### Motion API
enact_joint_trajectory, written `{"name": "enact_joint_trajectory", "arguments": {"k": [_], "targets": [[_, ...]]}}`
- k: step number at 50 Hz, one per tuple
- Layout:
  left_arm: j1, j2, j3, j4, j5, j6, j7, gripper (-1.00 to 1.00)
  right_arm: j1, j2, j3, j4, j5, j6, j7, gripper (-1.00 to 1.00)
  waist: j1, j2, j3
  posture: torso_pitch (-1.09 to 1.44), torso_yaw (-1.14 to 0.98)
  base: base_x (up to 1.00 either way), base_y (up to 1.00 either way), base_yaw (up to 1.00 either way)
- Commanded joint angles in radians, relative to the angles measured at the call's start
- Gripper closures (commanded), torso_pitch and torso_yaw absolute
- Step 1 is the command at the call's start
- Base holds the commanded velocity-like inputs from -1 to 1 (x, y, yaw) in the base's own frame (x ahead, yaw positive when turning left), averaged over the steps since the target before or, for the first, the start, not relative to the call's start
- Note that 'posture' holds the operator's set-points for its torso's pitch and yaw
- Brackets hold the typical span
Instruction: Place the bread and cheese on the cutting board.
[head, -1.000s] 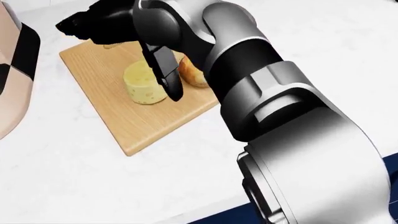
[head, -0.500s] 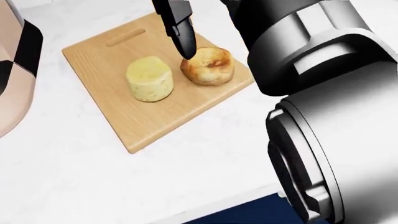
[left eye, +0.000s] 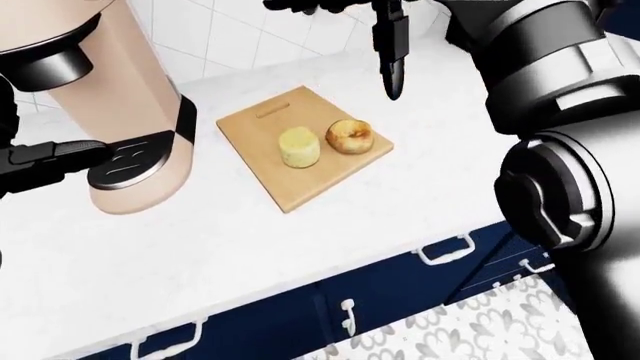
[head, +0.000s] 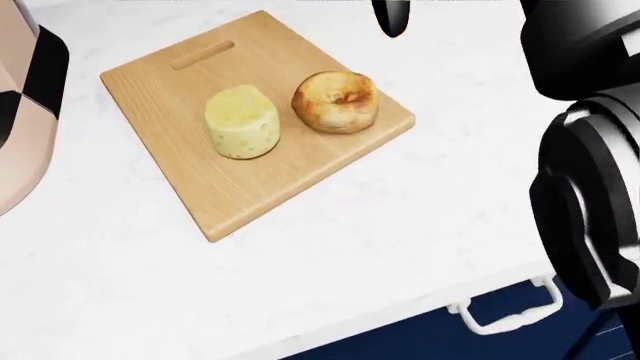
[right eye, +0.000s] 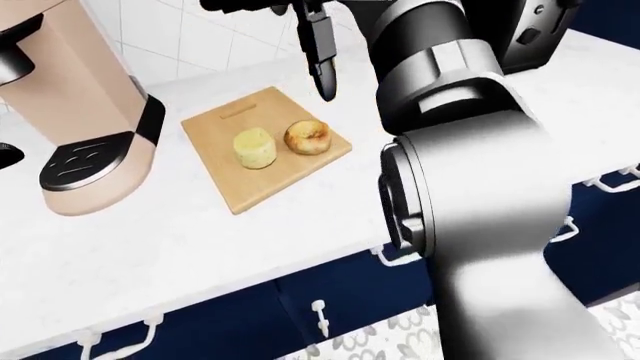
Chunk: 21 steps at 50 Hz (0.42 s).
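Spreading across all three views, the white marble surface (head: 420, 217) is being occupied at its left by a beige coffee machine (left eye: 130, 112), with navy drawer fronts (left eye: 300, 315) being shown below its edge. Near the middle, the wooden cutting board (head: 240, 195) is being used to carry both foods: the cheese (head: 242, 122) is being seen upright, just beside the round bread (head: 334, 101), the two close but seemingly apart. Above the board's far edge, the right robot hand (left eye: 392, 52) is being held clear of everything, nothing gripped, one dark finger being pointed down; how widely it is spread cannot be told. The left robot hand (left eye: 45, 161) is being glimpsed dimly at the left-eye view's margin, its state unreadable. Placement is being judged complete; nothing appears left to do.
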Motion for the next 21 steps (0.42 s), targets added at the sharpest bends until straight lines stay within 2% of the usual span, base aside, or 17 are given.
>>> {"name": "enact_joint_trajectory", "arguments": {"k": [1,14,21], "targets": [[-0.022,0.024,0.014,-0.019,-0.001,-0.029,-0.006,-1.00,-0.041,-0.021,-0.012,-0.035,0.032,-0.007,0.003,-1.00,-0.002,0.006,-0.025,0.00,0.00,0.00,0.00,0.00],[-0.022,0.015,0.005,-0.023,0.004,-0.029,-0.006,-1.00,-0.011,-0.150,-0.028,-0.070,0.119,-0.002,0.077,-1.00,0.000,-0.002,-0.027,0.00,0.00,0.00,0.00,0.00],[-0.028,0.020,0.003,-0.022,0.004,-0.025,-0.004,-1.00,-0.019,-0.212,-0.038,-0.081,0.163,0.029,0.080,-1.00,0.002,-0.003,-0.025,0.00,0.00,0.00,0.00,0.00]]}}
